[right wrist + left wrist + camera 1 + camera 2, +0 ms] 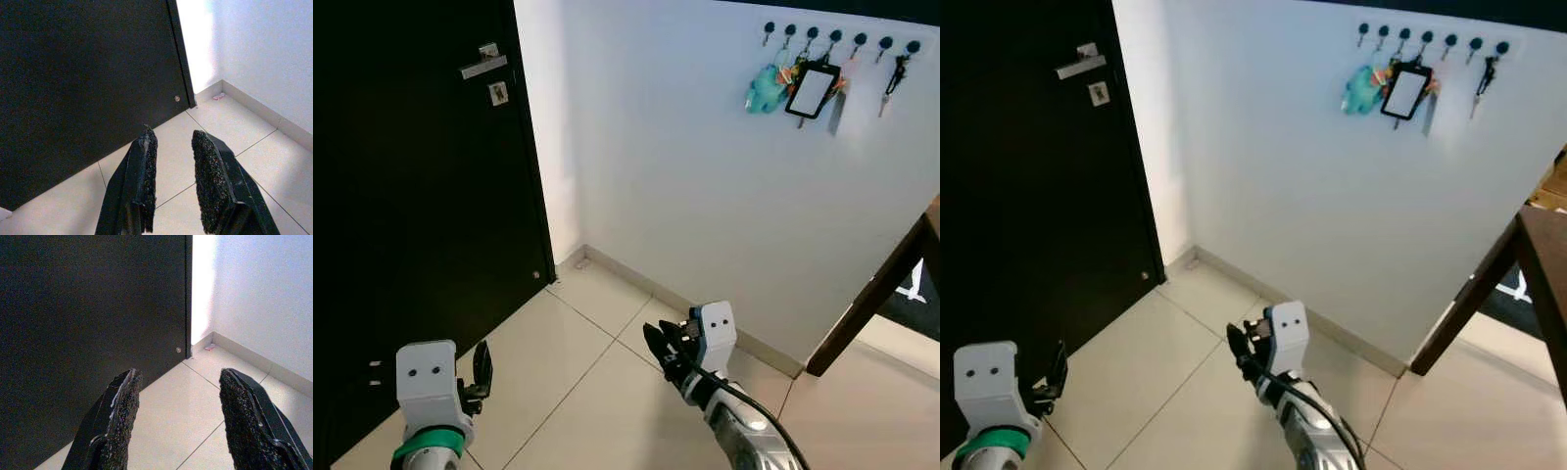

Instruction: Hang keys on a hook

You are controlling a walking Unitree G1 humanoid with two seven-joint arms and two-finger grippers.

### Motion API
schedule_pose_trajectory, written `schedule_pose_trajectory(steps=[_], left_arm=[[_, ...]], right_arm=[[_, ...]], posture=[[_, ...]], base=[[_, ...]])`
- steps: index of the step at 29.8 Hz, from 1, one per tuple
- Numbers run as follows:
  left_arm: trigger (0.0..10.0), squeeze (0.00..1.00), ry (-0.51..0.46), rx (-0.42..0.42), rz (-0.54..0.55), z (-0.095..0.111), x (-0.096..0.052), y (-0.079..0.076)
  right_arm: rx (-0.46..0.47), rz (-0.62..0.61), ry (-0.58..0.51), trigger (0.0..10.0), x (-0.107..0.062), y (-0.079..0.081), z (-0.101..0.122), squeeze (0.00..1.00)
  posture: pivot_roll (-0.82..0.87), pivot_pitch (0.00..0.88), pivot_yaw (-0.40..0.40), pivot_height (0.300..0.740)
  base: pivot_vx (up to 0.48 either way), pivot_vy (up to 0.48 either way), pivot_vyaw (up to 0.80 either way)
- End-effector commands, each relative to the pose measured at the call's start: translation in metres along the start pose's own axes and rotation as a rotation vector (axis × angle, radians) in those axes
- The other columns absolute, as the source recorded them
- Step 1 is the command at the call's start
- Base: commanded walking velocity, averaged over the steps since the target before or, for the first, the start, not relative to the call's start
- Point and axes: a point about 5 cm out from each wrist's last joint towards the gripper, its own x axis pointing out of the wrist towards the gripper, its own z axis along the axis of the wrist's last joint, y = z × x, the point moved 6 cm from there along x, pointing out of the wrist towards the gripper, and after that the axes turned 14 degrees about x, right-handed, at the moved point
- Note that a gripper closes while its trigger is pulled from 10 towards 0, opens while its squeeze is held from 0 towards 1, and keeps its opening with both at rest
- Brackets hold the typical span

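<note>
A row of dark round hooks [836,37] runs high on the white wall at the right. From them hang a teal plush keychain [765,90], a black card holder [813,90] with keys behind it, and a small key bunch [893,83] near the far end. My left gripper [480,370] is low over the floor tiles, open wide [178,374] with nothing between its fingers. My right gripper [658,345] is low in the middle, far below the hooks, its fingers a small gap apart [171,133] with nothing visible between them.
A black door [411,215] with a silver handle [482,67] fills the left side and meets the wall at the corner. A dark wooden table leg [876,294] slants down on the right. Pale floor tiles [597,382] lie under both arms.
</note>
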Motion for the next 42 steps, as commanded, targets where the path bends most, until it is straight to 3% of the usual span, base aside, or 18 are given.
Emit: schedule_pose_trajectory(steps=[1, 8, 10, 15, 19, 27, 42], left_arm=[[10.0, 0.0, 0.011, 0.008, -0.014, -0.003, -0.002, -0.001], [10.0, 0.0, -0.001, 0.013, -0.017, 0.0, -0.001, -0.001], [10.0, 0.0, -0.018, 0.063, -0.043, 0.004, 0.0, -0.004], [10.0, 0.0, -0.028, 0.079, -0.061, 0.006, 0.001, -0.007], [10.0, 0.0, -0.016, 0.031, -0.045, 0.005, 0.001, -0.006], [10.0, 0.0, 0.017, 0.042, -0.005, -0.002, 0.002, 0.003], [10.0, 0.0, 0.037, 0.043, 0.001, -0.005, 0.002, 0.005]], right_arm=[[0.026, -0.014, 0.021, 10.0, -0.003, -0.002, -0.008, 0.0], [0.037, -0.019, 0.016, 10.0, -0.003, -0.002, -0.008, 0.0], [0.045, -0.024, 0.01, 10.0, -0.003, -0.001, -0.008, 0.0], [0.051, -0.026, 0.006, 10.0, -0.003, -0.001, -0.008, 0.0], [0.055, -0.026, 0.004, 10.0, -0.002, -0.001, -0.008, 0.0], [0.058, -0.023, 0.007, 10.0, -0.002, -0.001, -0.008, 0.0], [0.064, -0.021, 0.013, 10.0, -0.003, 0.0, -0.01, 0.0]], posture=[[-0.08, 0.06, 0.099, 0.74], [-0.07, 0.059, 0.107, 0.74], [-0.07, 0.059, 0.116, 0.74], [-0.07, 0.059, 0.119, 0.74], [-0.07, 0.059, 0.12, 0.74], [-0.07, 0.058, 0.116, 0.74], [-0.07, 0.059, 0.113, 0.74]], base=[[0.0, 0.48, 0.0], [0.0, 0.069, 0.0], [0.0, -0.48, 0.0], [0.0, -0.48, 0.0], [0.0, -0.36, 0.0], [0.0, 0.0, 0.0], [0.0, 0.0, 0.0]])
